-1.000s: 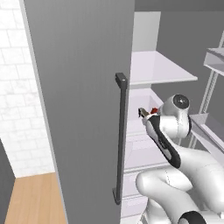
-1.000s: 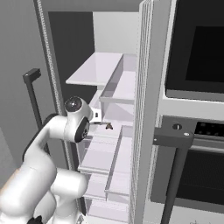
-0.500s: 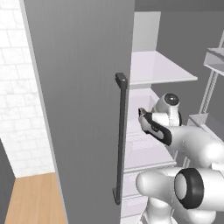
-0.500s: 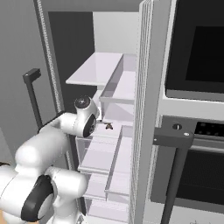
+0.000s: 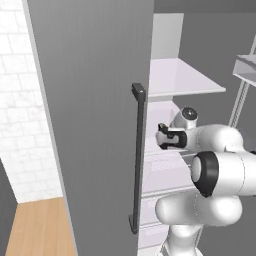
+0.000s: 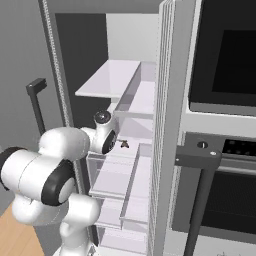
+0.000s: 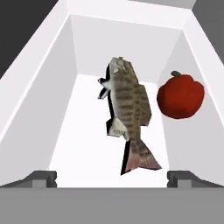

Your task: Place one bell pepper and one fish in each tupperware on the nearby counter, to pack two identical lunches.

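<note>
The gripper (image 7: 112,178) hangs over a white fridge drawer (image 7: 39,109), looking down into it. Its two fingertips (image 7: 43,178) stand wide apart at the near edge of the drawer, as far open as they go, and nothing is between them or in their hold.

On the drawer's white floor lies a fish (image 7: 127,109), grey-brown with dark bands, its head towards the far wall and its tail fin pointing back to the near edge, closer to the fingertip on the right of the hand view. The fish lies roughly along the middle of the drawer, slightly slanted. Just beside it, against the right-hand wall, sits a bell pepper (image 7: 180,95), glossy red with a small green stem on top. Pepper and fish are close together, but they do not touch.

From the left base view, the white arm (image 5: 220,170) reaches into the open fridge past the tall grey door (image 5: 90,110) with its dark upright handle (image 5: 137,155); the dark hand (image 5: 170,137) sits just beneath a white shelf (image 5: 182,80). In the right base view the same arm (image 6: 60,160) bends towards the clear drawers (image 6: 117,175), and a black oven (image 6: 225,65) stands to the right of the fridge.
</note>
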